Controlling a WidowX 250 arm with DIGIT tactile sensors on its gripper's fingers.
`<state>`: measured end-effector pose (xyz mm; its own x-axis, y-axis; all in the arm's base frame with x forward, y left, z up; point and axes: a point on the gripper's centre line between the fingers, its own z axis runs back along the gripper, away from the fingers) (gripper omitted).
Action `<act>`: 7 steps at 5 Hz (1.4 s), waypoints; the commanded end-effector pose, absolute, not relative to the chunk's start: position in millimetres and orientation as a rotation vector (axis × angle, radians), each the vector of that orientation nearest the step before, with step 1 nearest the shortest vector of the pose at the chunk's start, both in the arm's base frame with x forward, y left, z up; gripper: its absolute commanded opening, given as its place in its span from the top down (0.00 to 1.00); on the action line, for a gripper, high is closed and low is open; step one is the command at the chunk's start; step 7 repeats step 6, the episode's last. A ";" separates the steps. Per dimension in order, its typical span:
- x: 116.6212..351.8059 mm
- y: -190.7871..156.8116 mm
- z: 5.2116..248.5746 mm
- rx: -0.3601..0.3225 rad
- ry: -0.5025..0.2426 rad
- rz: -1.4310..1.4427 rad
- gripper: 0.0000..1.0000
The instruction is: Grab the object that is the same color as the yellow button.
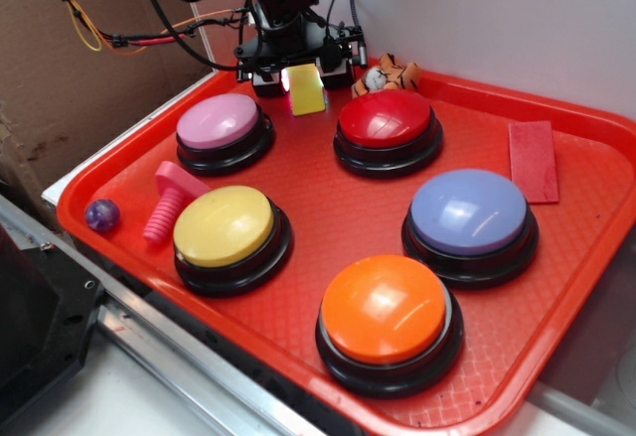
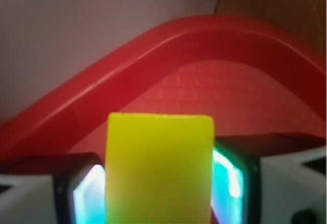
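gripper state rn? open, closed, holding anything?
Gripper: closed on the small solid yellow block, one finger against each side of it, at the far edge of the red plastic tray.

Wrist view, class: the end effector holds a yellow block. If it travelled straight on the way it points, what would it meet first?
Probably the bare floor of the red tray, then its raised rim. The end effector grips the yellow block, and no other loose object shows ahead, though depth is unclear.
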<state>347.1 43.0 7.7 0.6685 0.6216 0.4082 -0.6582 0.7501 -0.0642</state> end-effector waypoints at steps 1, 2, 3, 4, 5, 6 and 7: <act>337.5 22.8 82.0 -0.016 -0.380 0.530 1.00; 321.3 -4.6 109.5 -0.116 -0.280 0.414 1.00; 302.5 -29.8 135.6 -0.126 -0.235 0.330 1.00; 282.7 -43.4 158.9 -0.183 -0.202 0.256 1.00; 267.4 -50.4 168.8 -0.193 -0.194 0.210 1.00; 262.8 -51.0 162.4 -0.185 -0.192 0.229 1.00; 262.8 -51.0 162.4 -0.185 -0.192 0.229 1.00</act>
